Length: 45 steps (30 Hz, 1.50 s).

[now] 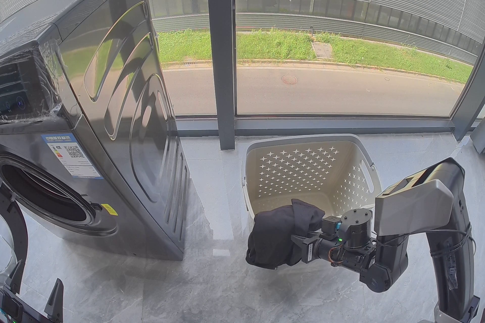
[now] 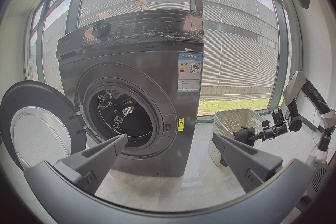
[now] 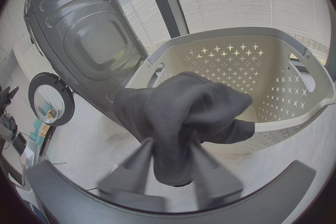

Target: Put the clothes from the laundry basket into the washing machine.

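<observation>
Dark garment (image 3: pixel 189 109) sits bunched right at the right gripper (image 3: pixel 172 143), whose two fingers are clamped on its lower fold while the rest bulges out past the fingertips. It hangs clear of the floor at the near rim of the white laundry basket (image 1: pixel 303 140). Well apart from it, the left gripper (image 2: pixel 169 137) has its fingers spread, facing the washing machine (image 2: pixel 157 70), whose round door (image 2: pixel 38 123) stands open.
</observation>
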Motion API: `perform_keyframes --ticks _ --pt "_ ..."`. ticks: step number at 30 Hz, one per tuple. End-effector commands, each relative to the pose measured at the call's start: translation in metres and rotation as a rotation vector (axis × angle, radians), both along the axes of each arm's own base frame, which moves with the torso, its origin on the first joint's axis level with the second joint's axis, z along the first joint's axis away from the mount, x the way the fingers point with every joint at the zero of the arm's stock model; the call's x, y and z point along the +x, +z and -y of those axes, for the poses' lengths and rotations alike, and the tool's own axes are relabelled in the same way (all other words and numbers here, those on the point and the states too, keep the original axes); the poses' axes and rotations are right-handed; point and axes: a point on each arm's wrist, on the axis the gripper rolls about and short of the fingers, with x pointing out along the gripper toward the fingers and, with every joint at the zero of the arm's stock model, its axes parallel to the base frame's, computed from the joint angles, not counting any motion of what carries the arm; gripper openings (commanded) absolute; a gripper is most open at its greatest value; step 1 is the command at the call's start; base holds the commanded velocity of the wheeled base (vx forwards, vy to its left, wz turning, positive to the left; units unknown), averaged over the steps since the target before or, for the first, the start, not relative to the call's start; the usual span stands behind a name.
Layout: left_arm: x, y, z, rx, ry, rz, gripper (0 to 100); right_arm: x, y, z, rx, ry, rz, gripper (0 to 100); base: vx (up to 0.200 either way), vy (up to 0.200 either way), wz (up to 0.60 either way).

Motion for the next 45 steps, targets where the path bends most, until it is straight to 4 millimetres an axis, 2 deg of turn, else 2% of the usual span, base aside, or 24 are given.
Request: perform_keyframes --ticks 1,7,8,12,13,14,15,18,20,27,28,29,30,34,40,45 --pt "0.0 -0.005 0.0 0.0 0.001 -0.001 100 -0.001 -0.001 -0.002 0.0 0.007 -0.001 0 0.0 0.0 0.0" --pt "0.0 -0.005 0.0 -0.002 0.001 -0.001 100 -0.006 0.006 -0.009 0.016 0.036 0.009 0 0.0 0.0 0.0" --pt "0.0 -0.005 0.0 -0.003 0.001 -0.001 100 -0.009 0.019 -0.011 0.036 0.043 0.032 0 0.0 0.0 0.0" --pt "0.0 -0.005 0.0 -0.003 0.001 -0.001 100 -0.015 0.038 -0.011 0.059 0.05 0.064 0 0.0 0.0 0.0" --pt "0.0 -0.005 0.0 -0.003 0.001 -0.001 100 -0.018 0.051 -0.009 0.075 0.048 0.091 0 0.0 0.0 0.0" --pt "0.0 -0.005 0.0 -0.003 0.001 -0.001 100 -0.018 0.051 -0.009 0.075 0.048 0.091 0 0.0 0.0 0.0" --pt "0.0 -0.005 0.0 -0.003 0.001 -0.001 100 -0.022 0.066 -0.006 0.094 0.047 0.122 0 0.0 0.0 0.0" --pt "0.0 -0.005 0.0 -0.003 0.001 -0.001 100 -0.026 0.078 -0.004 0.106 0.048 0.145 0 0.0 0.0 0.0" --pt "0.0 -0.005 0.0 -0.003 0.001 -0.001 100 -0.034 0.098 0.001 0.131 0.045 0.187 0 0.0 0.0 0.0" --pt "0.0 -0.005 0.0 -0.002 0.0 -0.001 100 -0.046 0.141 0.01 0.19 0.003 0.318 0 0.0 0.0 0.0" --pt "0.0 -0.005 0.0 -0.002 0.0 -0.001 100 -0.046 0.141 0.01 0.19 0.003 0.318 0 0.0 0.0 0.0" --pt "0.0 -0.005 0.0 -0.002 0.0 -0.001 100 -0.049 0.156 0.013 0.213 -0.001 0.363 0 0.0 0.0 0.0" --pt "0.0 -0.005 0.0 -0.002 0.0 -0.001 100 -0.051 0.162 0.014 0.222 -0.004 0.385 0 0.0 0.0 0.0" --pt "0.0 -0.005 0.0 -0.002 -0.002 -0.001 100 -0.053 0.176 0.02 0.214 -0.021 0.454 0 0.0 0.0 0.0" --pt "0.0 -0.005 0.0 0.001 -0.005 0.0 100 -0.053 0.213 0.023 0.227 -0.048 0.597 0 0.0 0.0 0.0" --pt "0.0 -0.005 0.0 0.0 -0.003 0.0 100 -0.057 0.227 0.025 0.182 -0.178 0.618 0 0.0 0.0 0.0"
